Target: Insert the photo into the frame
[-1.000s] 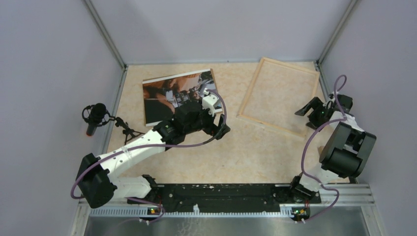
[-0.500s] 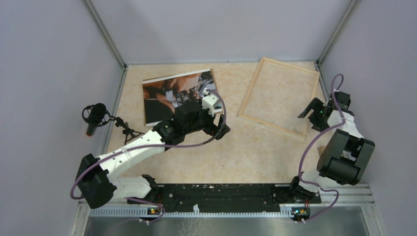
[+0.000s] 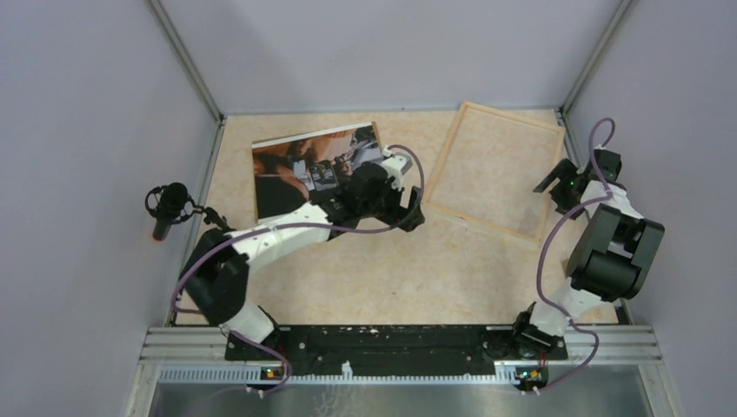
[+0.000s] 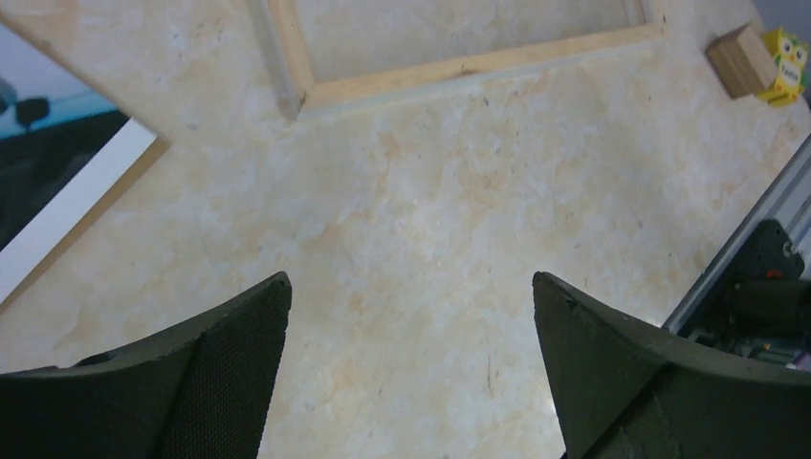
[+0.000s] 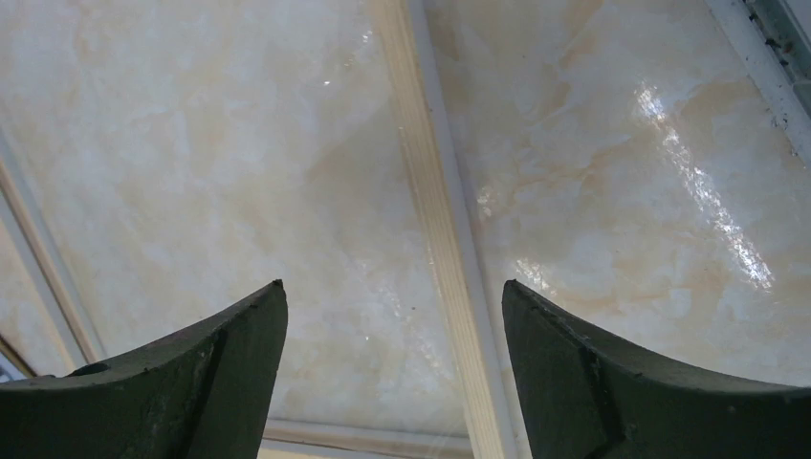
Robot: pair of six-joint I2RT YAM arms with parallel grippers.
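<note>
Overhead view: the photo (image 3: 300, 174) lay picture-side up on the tabletop (image 3: 417, 278) at upper left-centre. The frame (image 3: 442, 159) lay flat at upper right, tilted, and the two were apart, not touching. The left gripper (image 3: 407, 215) hung over bare tabletop betw. them, near the frame's lower-left corner, its fingers (image 4: 191, 382) wide w/ nothing between. The right gripper (image 3: 556, 181) sat at the frame's right edge. Its fingers (image 5: 201, 382) were also spread wide and empty, w/ a pale frame strip running beneath the gap. A mic (image 3: 169, 204) stood at far left.
</note>
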